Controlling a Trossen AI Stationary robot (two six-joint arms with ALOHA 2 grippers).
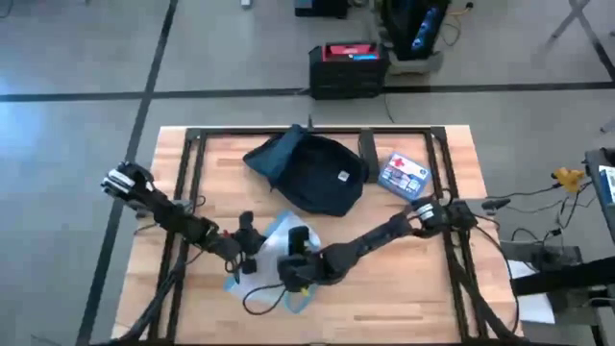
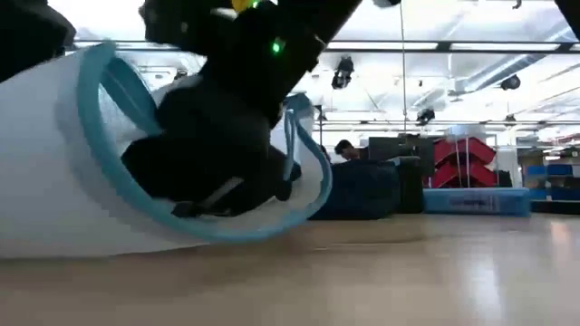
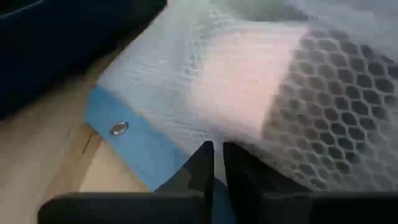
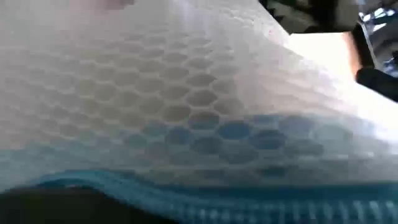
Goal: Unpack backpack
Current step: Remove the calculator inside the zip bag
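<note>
Two dark arms reach over the wooden tabletop (image 1: 404,298) in the high view. The backpack (image 1: 317,173) lies near the far edge, dark navy with a small light patch. Just beside it sits a small blue and white box (image 1: 402,175). Nearer the front lies a clear bubble pouch (image 1: 279,259) with blue trim. The left end effector (image 1: 248,258) is at one side of the pouch. The right end effector (image 1: 296,269) is on top of it.

From the low view, the pouch (image 2: 54,181) is very close and big, with its blue edge curling round. A dark end effector (image 2: 208,172) pushes into its open mouth. The backpack (image 2: 362,190) and the box (image 2: 476,201) show far behind.

Next, the left wrist view: two dark fingers (image 3: 199,171) are pressed nearly together on the blue edge of the pouch (image 3: 249,81). A silver snap (image 3: 119,128) sits on that edge.

Last, the right wrist view shows mostly bubbly plastic (image 4: 186,93) and a blue zipper (image 4: 249,199). You cannot tell how wide the right fingers are.
</note>
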